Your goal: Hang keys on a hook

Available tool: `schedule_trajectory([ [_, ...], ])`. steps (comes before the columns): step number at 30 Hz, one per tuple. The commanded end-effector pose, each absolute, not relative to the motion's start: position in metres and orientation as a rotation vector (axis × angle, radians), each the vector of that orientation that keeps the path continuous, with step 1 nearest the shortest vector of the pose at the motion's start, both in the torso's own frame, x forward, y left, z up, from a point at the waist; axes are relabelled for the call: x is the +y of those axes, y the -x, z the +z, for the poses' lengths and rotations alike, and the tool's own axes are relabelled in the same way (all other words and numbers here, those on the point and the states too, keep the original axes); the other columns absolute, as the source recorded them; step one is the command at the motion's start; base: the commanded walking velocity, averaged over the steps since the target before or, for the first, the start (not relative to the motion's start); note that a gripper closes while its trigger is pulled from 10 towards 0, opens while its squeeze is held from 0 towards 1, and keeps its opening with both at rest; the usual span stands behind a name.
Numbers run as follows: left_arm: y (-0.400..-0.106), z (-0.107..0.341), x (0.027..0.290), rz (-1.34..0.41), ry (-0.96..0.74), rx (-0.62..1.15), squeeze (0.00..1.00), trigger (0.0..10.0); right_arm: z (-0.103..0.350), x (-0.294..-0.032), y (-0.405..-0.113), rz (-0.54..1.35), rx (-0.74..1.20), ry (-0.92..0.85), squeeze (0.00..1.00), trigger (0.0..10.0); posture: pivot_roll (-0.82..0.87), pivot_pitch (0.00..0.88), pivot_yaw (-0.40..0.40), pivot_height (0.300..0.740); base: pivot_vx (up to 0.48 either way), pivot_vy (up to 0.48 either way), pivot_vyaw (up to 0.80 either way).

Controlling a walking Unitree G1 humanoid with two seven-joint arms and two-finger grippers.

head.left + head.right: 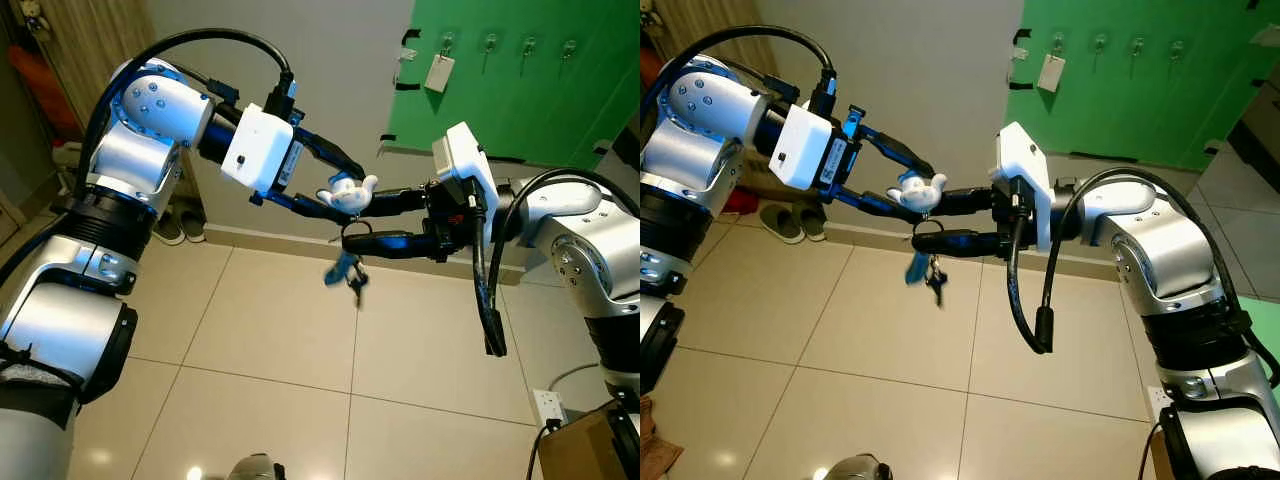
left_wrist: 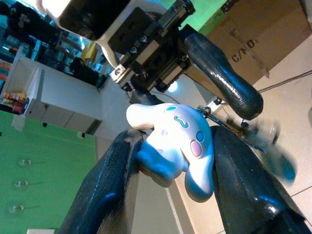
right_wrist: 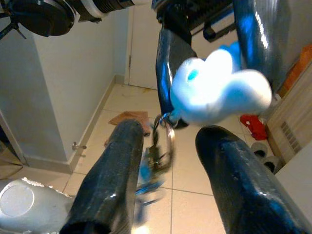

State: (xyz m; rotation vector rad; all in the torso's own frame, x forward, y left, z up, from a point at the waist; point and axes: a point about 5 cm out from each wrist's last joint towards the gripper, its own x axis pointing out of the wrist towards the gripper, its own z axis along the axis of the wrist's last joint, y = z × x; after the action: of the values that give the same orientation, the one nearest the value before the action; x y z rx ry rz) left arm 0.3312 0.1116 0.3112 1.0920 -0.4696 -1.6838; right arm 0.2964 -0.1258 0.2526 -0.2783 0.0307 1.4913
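Note:
The bunch of keys [image 1: 345,270] hangs blurred on a ring [image 1: 357,228] under a white and blue plush charm [image 1: 348,190]. My left gripper [image 1: 343,190] is shut on the charm [image 2: 175,141], held in mid-air above the tiled floor. My right gripper [image 1: 362,220] faces it, open, with one finger beside the charm and the other just under the ring. In the right wrist view the ring [image 3: 163,141] dangles between the fingers [image 3: 112,170], untouched. Several hooks [image 1: 490,42] line a green board [image 1: 520,100] on the wall behind; a white tag [image 1: 438,72] hangs from the leftmost hook.
Slippers [image 1: 180,225] lie by the wall at the left. A cardboard box [image 1: 590,445] and a power strip [image 1: 548,405] sit at the lower right. Beige floor tiles [image 1: 280,360] stretch below the arms.

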Motion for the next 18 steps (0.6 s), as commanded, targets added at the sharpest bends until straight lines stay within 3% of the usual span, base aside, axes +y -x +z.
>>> schedule_trajectory([
  [1, -0.3298, 0.3205, 0.1104, -1.682, -1.130, -0.496, 0.00, 10.0, 0.2540, -0.1266, -0.2973, 1.483, 0.030, 0.287, 0.00, 0.0, 0.00, 0.000, 0.003, 0.740, 0.000, 0.000, 0.00],
  [18, -0.3288, 0.3196, 0.1151, -1.680, -1.119, -0.498, 0.00, 10.0, 0.2566, -0.1304, -0.2983, 1.478, 0.027, 0.270, 0.00, 0.0, 0.00, 0.000, -0.004, 0.740, 0.000, 0.000, 0.00],
])
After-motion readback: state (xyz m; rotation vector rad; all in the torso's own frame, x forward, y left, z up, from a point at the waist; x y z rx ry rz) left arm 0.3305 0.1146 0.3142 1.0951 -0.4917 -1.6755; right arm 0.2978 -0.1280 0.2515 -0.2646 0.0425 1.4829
